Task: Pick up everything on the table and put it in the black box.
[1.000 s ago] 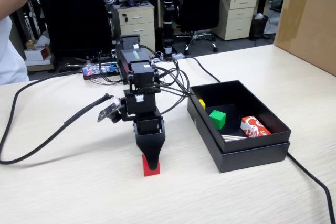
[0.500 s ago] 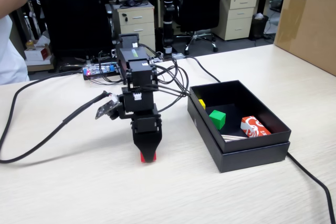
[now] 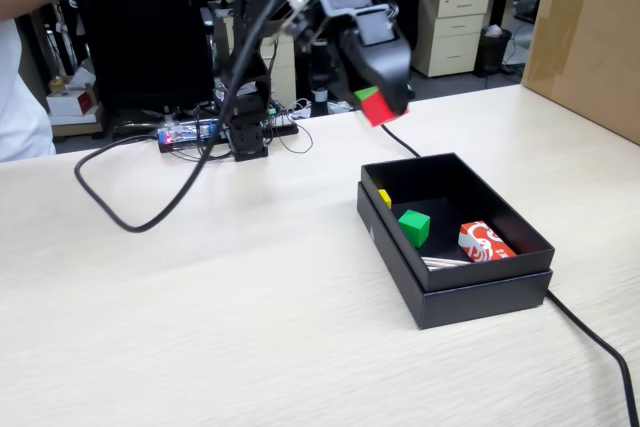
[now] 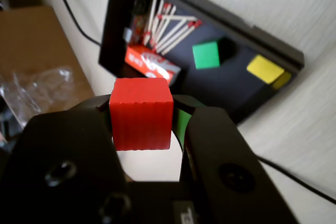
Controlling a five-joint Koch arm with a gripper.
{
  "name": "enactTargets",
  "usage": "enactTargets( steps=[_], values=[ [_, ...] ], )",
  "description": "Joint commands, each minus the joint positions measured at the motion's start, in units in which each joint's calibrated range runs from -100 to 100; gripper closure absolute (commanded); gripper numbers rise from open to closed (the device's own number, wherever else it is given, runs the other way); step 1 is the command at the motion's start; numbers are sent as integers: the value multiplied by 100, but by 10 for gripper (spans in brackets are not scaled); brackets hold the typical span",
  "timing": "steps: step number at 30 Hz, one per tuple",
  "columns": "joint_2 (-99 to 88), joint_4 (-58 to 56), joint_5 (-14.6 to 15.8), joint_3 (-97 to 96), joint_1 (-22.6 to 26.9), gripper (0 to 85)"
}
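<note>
Fingers (image 4: 144, 121) are clamped on the red cube (image 4: 140, 113) and a green block together, one black jaw pressed to each side of the pair in the wrist view, with the green block between the red cube and the right-hand jaw. In the fixed view the gripper (image 3: 380, 107) is raised well clear of the desk (image 3: 250, 317) and holds the red cube (image 3: 381, 107) in the air above and just beyond the far left corner of the black box (image 3: 470, 302). The box sits on the desk to the right in that view, open at the top. Inside it lie a green cube (image 3: 414, 227), a yellow block (image 3: 385, 197) near the far left corner, a red-and-white packet (image 3: 484, 242) toward the right wall, and a spread of matches (image 4: 170, 24) seen plainly only from the wrist camera. A brown carton (image 3: 585, 37) stands at the far right of the desk, and a black cable (image 3: 160, 197) loops across the left part.
</note>
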Motion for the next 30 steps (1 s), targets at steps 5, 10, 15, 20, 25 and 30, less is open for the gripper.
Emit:
enactTargets(
  steps=[5,10,15,20,25,30],
  values=[
    [1116,2,376,160,625,846],
    [2551,11,488,205,635,846],
    [3308,11,557,268,659,846],
    [3572,2,615,132,664,846],
    [3698,11,625,123,659,831],
    [3767,11,596,-58,650,645]
  ],
)
